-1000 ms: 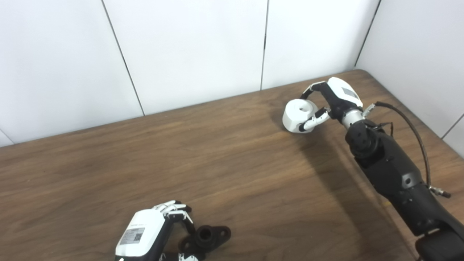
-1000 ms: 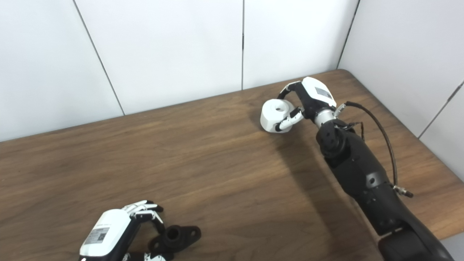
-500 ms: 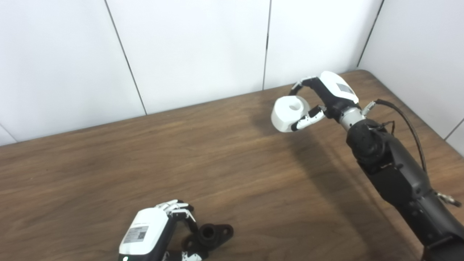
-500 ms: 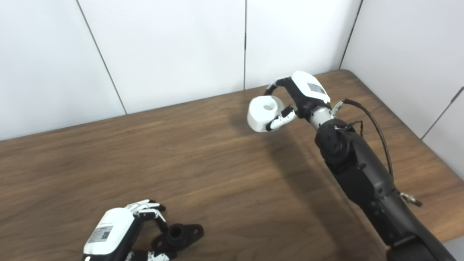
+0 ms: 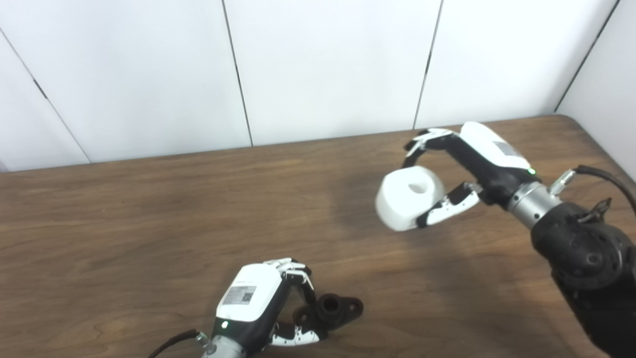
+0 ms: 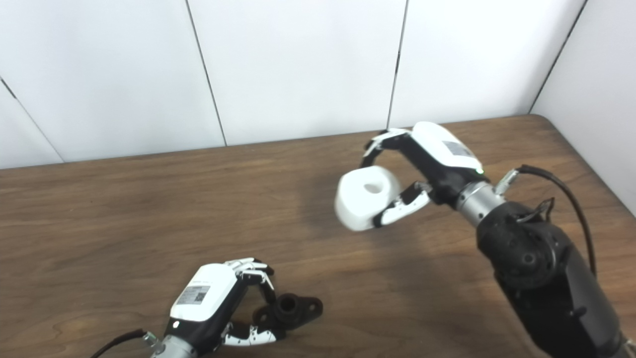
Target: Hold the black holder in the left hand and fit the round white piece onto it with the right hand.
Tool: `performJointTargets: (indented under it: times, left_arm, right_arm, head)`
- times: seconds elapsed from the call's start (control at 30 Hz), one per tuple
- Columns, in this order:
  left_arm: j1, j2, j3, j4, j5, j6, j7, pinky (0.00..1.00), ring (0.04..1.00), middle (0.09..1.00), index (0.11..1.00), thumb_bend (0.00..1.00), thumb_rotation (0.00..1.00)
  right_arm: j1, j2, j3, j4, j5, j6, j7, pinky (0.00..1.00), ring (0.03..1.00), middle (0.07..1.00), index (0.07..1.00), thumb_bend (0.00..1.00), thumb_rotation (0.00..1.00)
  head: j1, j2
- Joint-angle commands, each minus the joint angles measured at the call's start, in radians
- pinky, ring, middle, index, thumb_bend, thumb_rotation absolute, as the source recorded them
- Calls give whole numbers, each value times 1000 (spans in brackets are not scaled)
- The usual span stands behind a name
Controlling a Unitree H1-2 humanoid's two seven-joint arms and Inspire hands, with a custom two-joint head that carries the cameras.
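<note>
Nearest the camera, low in the view, the left hand (image 5: 253, 303) is seen with its white back turned up and its arm entering from the bottom edge. Its fingers (image 5: 297, 271) are curled over the near end of the holder (image 5: 334, 311), and its thumb (image 5: 298, 338) is laid along the holder's near side, so that the black part is clasped between them. The holder is seen low against the wood, a short round socket standing up from a flat lobed base with a hole at its far tip. Whether it is lifted clear of the surface cannot be told.

Farther back and to the right, the white piece (image 5: 408, 196) is held in the air above the table, well apart from the holder. It is a thick round block with a hole in its upper face, and it is tilted. It is gripped by the right hand (image 5: 472, 164): the fingers (image 5: 422, 144) are arched over its far side and the thumb (image 5: 447, 209) is pressed beneath its near right edge. A soft shadow is cast on the wood below and to the left of it. The dark right forearm (image 5: 586, 258) is seen running down to the lower right corner, with a cable looped beside the wrist.

Behind the table, white wall panels (image 5: 323, 69) are seen, divided by thin dark seams.
</note>
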State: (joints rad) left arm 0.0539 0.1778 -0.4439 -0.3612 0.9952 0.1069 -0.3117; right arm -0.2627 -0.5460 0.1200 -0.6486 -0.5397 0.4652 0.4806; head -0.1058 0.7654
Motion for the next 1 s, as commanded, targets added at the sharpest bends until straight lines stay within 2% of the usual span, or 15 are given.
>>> performJointTargets:
  times: [0.0, 0.13, 0.23, 0.47, 0.63, 0.97]
  left_arm:
    - [22, 6, -22, 43, 5, 18, -47, 824, 849, 774, 487, 520, 48]
    - [19, 1, -23, 39, 10, 27, -57, 827, 850, 776, 487, 520, 48]
    - [16, 1, -24, 38, 15, 26, -57, 820, 847, 774, 486, 520, 48]
    - [6, -1, -26, 36, 18, 31, -67, 815, 845, 770, 487, 520, 48]
    - [2, -5, -29, 38, 26, 36, -69, 812, 843, 768, 486, 520, 49]
    - [-5, -13, -38, 41, 40, 47, -71, 814, 840, 764, 486, 521, 49]
  right_arm:
    - [-21, 8, -8, -55, -7, 4, 26, 809, 903, 788, 484, 523, 132]
    - [0, 56, 6, -112, -39, 4, 92, 797, 902, 788, 483, 524, 134]
    - [18, 78, 22, -129, -55, 2, 108, 774, 895, 785, 483, 524, 134]
    - [58, 110, 54, -126, -32, -30, 102, 771, 906, 789, 483, 524, 136]
    - [82, 131, 99, -122, -42, -45, 103, 753, 909, 791, 482, 524, 138]
    - [114, 161, 152, -102, -72, -91, 95, 748, 905, 788, 482, 524, 136]
  head:
    - [0, 4]
    - [-1, 13]
    - [0, 21]
    - [1, 39]
    - [6, 44]
    - [14, 50]
